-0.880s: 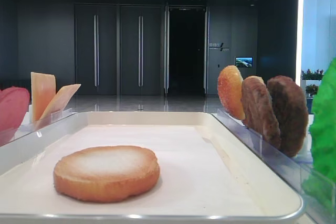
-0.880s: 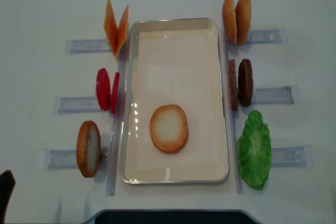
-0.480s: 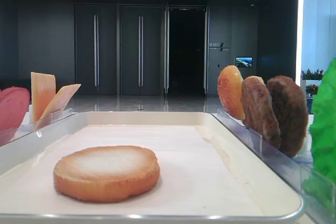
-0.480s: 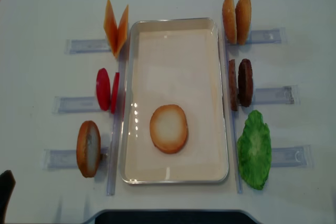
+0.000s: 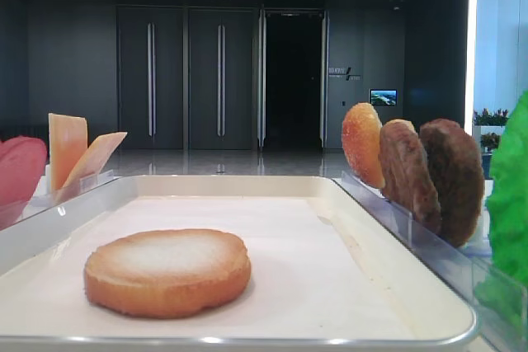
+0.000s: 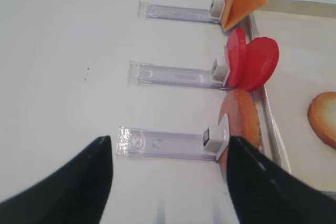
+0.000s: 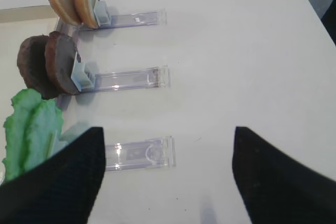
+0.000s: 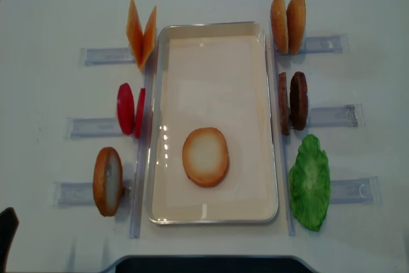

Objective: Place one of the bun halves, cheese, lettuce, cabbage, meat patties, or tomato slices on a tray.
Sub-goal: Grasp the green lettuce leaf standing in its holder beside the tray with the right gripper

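Likely office lobby: dark doors (image 5: 186,78)

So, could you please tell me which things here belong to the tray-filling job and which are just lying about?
For the job: tray, bun half lying on it, spare bun, cheese, tomato slices, patties, lettuce, two buns.

Lying about: clear racks, table.

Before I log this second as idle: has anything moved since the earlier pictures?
Nothing visibly changed. The round toasted bun half lies flat in the white rectangular metal tray, and the upright food slices in the clear racks beside it are where they were.
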`<state>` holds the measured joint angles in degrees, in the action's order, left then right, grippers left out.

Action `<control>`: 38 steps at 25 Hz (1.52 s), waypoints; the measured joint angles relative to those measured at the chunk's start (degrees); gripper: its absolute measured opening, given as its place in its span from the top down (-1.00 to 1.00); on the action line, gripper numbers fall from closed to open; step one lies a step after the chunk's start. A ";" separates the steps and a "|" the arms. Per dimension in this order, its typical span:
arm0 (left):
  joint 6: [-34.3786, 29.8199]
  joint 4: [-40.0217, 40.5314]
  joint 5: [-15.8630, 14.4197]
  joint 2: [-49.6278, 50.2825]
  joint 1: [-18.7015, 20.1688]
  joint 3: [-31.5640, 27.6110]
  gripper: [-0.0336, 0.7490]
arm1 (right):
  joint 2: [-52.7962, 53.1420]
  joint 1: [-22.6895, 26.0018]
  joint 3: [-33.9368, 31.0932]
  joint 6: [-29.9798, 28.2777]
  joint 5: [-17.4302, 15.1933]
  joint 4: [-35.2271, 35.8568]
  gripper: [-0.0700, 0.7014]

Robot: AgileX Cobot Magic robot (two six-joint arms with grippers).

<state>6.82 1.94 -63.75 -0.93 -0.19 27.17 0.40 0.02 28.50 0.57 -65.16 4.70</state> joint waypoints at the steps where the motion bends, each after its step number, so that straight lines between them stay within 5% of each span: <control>1: 0.00 0.00 0.00 0.00 0.00 0.00 -0.41 | 0.00 0.00 0.00 0.00 0.00 0.00 -0.51; 29: 0.00 0.00 0.00 0.00 0.00 0.00 -0.41 | -0.49 0.00 0.00 0.04 0.00 0.00 -0.51; 38: 0.00 0.00 0.00 0.00 0.00 0.00 -0.41 | -18.43 0.00 3.01 0.11 -4.01 2.40 -0.51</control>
<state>6.82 1.94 -63.75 -0.93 -0.19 27.17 -18.03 0.02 31.50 0.69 -69.17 7.10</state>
